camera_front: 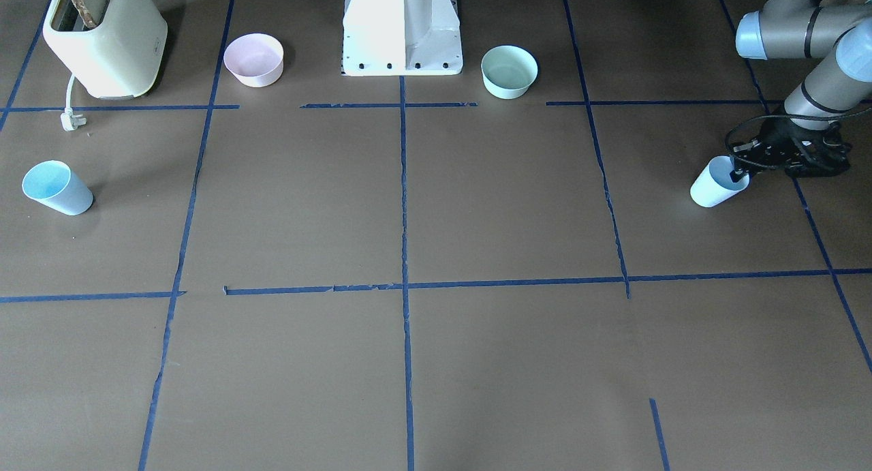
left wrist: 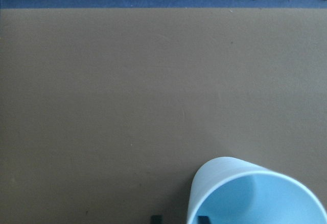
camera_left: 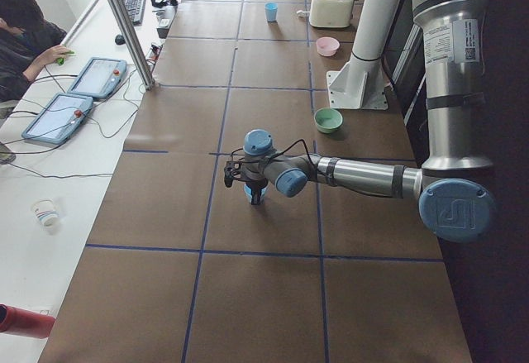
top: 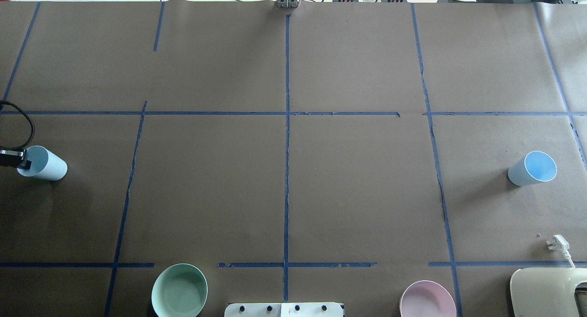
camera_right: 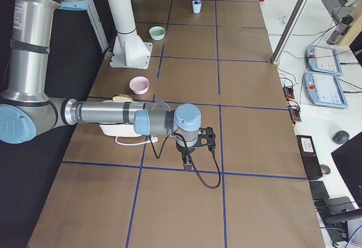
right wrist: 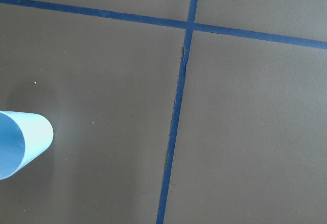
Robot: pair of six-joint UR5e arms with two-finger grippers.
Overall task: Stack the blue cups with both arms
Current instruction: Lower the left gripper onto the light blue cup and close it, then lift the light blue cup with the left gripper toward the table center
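One blue cup point(camera_front: 714, 187) stands at the table's left end; it also shows in the overhead view point(top: 46, 164). My left gripper point(camera_front: 739, 173) is at its rim. In the left wrist view one fingertip point(left wrist: 203, 218) is inside the cup point(left wrist: 255, 196) and the other is outside, with a gap to the wall, and the gripper is closing. The second blue cup point(camera_front: 58, 188) stands alone at the right end point(top: 532, 168); its edge shows in the right wrist view point(right wrist: 23, 142). My right gripper point(camera_right: 189, 155) points down over the table near it; I cannot tell whether it is open or shut.
A cream toaster point(camera_front: 105, 38) with its loose plug point(camera_front: 71, 120), a pink bowl point(camera_front: 254, 60), the white pedestal point(camera_front: 402, 28) and a pale green bowl point(camera_front: 509, 71) line the robot's side. An operator point(camera_left: 25, 32) sits at a side desk.
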